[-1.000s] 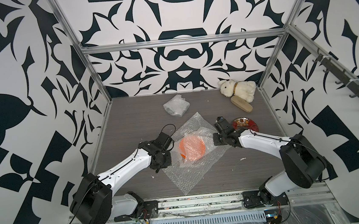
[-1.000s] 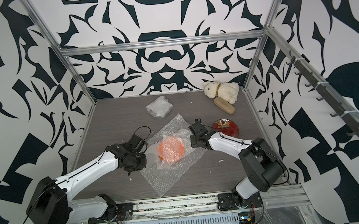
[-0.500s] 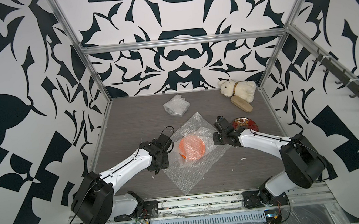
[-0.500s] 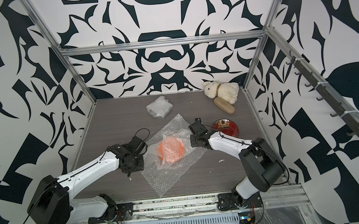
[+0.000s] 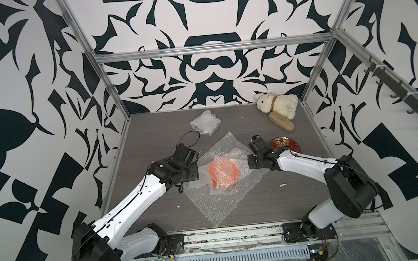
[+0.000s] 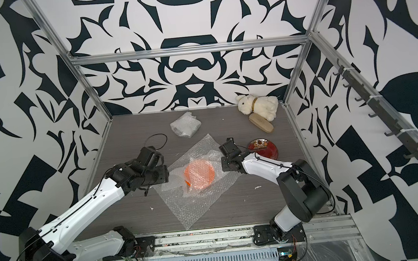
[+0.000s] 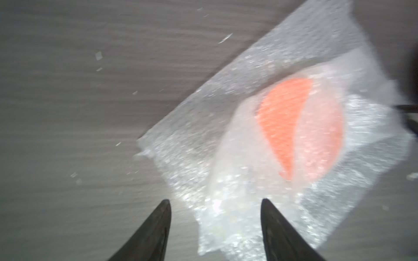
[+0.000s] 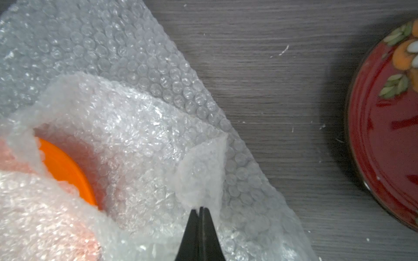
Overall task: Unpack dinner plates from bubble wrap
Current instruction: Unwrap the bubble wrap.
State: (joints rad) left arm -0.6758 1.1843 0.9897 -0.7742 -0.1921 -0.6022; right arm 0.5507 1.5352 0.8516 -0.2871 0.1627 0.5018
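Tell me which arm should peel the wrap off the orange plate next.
Left, probably: the right gripper is shut on the bubble wrap flap beside the orange plate, while the left gripper stands open, empty.

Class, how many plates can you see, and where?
2. The orange plate lies within the spread bubble wrap mid-table; the dark red plate sits bare beside it. The wrapped bundle behind may hide another.

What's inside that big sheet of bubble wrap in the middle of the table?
An orange plate lies in the bubble wrap. Loose folds cover much of it; only part of its rim shows bare. What lies beneath the plate is hidden.
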